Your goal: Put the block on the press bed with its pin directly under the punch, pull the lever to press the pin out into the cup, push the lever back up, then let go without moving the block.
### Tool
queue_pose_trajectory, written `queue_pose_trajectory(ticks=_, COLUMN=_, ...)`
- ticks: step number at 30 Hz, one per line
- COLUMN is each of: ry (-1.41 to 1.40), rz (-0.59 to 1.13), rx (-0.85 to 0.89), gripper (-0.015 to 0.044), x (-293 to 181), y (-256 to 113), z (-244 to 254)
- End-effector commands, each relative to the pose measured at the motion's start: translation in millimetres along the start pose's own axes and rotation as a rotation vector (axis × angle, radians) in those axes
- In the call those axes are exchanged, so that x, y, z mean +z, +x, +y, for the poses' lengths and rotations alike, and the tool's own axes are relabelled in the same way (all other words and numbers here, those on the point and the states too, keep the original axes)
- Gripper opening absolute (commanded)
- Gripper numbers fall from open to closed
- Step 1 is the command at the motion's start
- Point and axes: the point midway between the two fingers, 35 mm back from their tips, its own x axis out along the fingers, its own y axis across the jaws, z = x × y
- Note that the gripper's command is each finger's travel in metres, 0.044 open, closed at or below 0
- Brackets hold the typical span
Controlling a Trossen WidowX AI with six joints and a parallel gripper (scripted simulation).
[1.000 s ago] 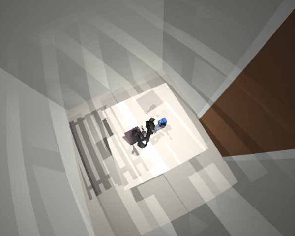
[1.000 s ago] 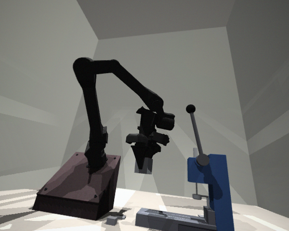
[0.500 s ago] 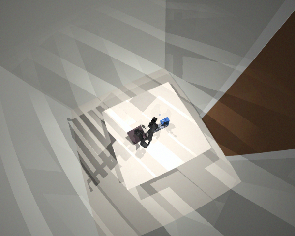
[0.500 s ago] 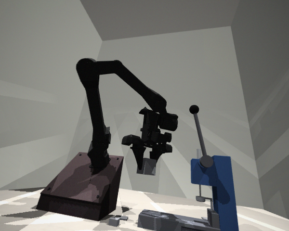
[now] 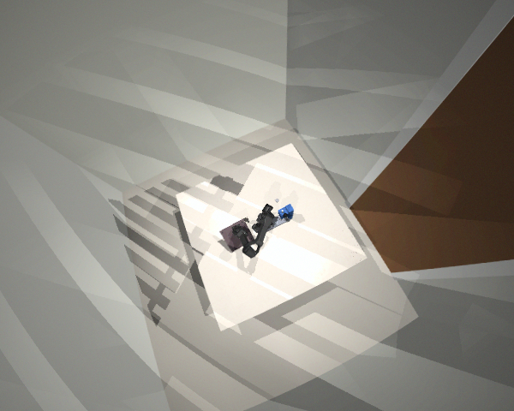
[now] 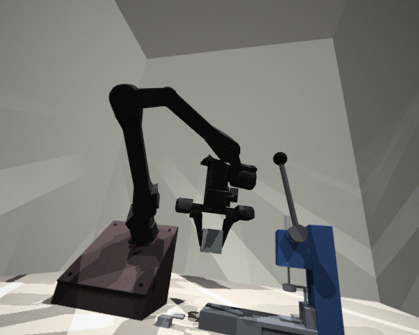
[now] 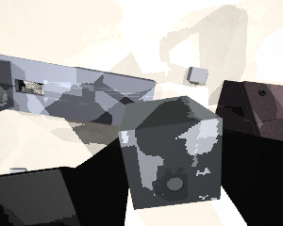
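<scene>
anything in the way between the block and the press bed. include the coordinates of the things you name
Nothing visible blocks the block (image 6: 211,241) (image 7: 172,155), held above the table short of the press bed (image 6: 253,319) (image 7: 99,96); the raised lever (image 6: 288,195) stands beyond, over the press's blue frame (image 6: 325,273).

I see a small grey cube (image 5: 277,200) (image 6: 164,320) (image 7: 197,75) at two o'clock in my wrist view. From above, a brown surface (image 5: 461,154) spreads toward three o'clock.

Looks like matt black plastic on the arm (image 5: 260,239) (image 6: 135,155), smooth and dull right along. Painted metal by the look of the blue press frame (image 6: 323,259) (image 5: 287,210), with bare, dull grey metal on the lever rod (image 6: 288,195) and smooth, dark plastic on its ball knob (image 6: 280,158). Matt and smooth across the grey block (image 6: 212,241) (image 7: 170,155), edges included.
</scene>
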Motion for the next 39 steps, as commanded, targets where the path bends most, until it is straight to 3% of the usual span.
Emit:
queue_pose_trajectory(ticks=1, ry=0.121, rz=-0.002, rx=0.0, gripper=0.0, x=0.5, y=-0.1, z=-0.2)
queue_pose_trajectory(ticks=11, ry=0.314, rz=-0.002, rx=0.0, gripper=0.0, x=0.3, y=0.7, z=0.4)
queue_pose_trajectory(ticks=23, ry=0.315, rz=-0.004, rx=0.002, gripper=0.0, x=-3.8, y=60.8, z=31.4)
queue_pose_trajectory(ticks=39, ry=0.315, rz=-0.006, rx=0.002, gripper=0.0, x=-3.4, y=94.5, z=32.4)
